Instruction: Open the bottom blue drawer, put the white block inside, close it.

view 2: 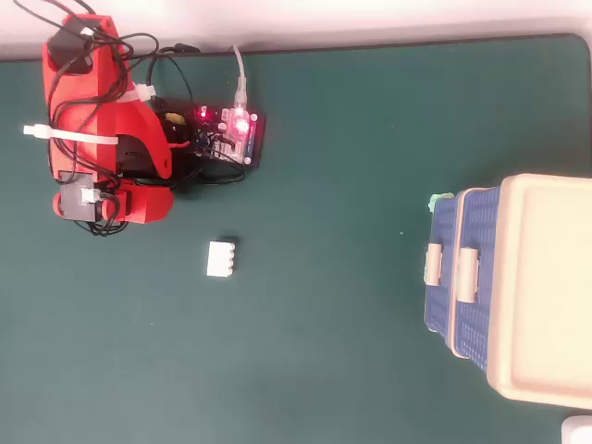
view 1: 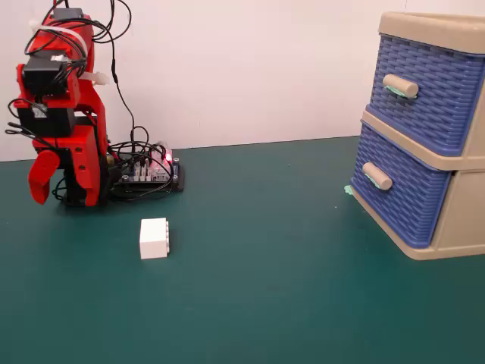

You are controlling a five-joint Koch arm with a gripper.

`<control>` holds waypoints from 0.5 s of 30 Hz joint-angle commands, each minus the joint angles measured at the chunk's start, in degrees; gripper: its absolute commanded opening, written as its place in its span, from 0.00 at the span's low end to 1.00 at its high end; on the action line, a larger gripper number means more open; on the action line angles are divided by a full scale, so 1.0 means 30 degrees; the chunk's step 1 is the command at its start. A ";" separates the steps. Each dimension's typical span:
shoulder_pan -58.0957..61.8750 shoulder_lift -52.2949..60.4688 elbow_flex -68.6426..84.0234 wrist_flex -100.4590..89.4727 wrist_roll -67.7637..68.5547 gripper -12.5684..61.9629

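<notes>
The white block [view 1: 154,238] stands on the green mat in front of the arm; it also shows in the overhead view [view 2: 220,258]. The bottom blue drawer [view 1: 398,186] sits pushed into the beige frame at the right, its beige handle [view 1: 377,176] facing left. From above only its front edge [view 2: 435,277] shows. The red arm [view 2: 102,139] is folded up at the far left. My gripper [view 1: 42,189] hangs pointing down, left of and behind the block and far from the drawers. Both red jaws show, and nothing is between them.
The upper blue drawer [view 1: 424,87] is pushed in above the bottom one. A circuit board with wires and lit LEDs [view 2: 227,129] lies beside the arm's base. A small mint-green scrap [view 1: 348,189] lies at the frame's front corner. A white wall backs the mat.
</notes>
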State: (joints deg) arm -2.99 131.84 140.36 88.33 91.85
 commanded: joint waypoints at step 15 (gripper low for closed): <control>0.0146 0.0967 -0.2139 0.2578 0.0352 0.63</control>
State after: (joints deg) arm -2.20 131.84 136.32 90.35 92.02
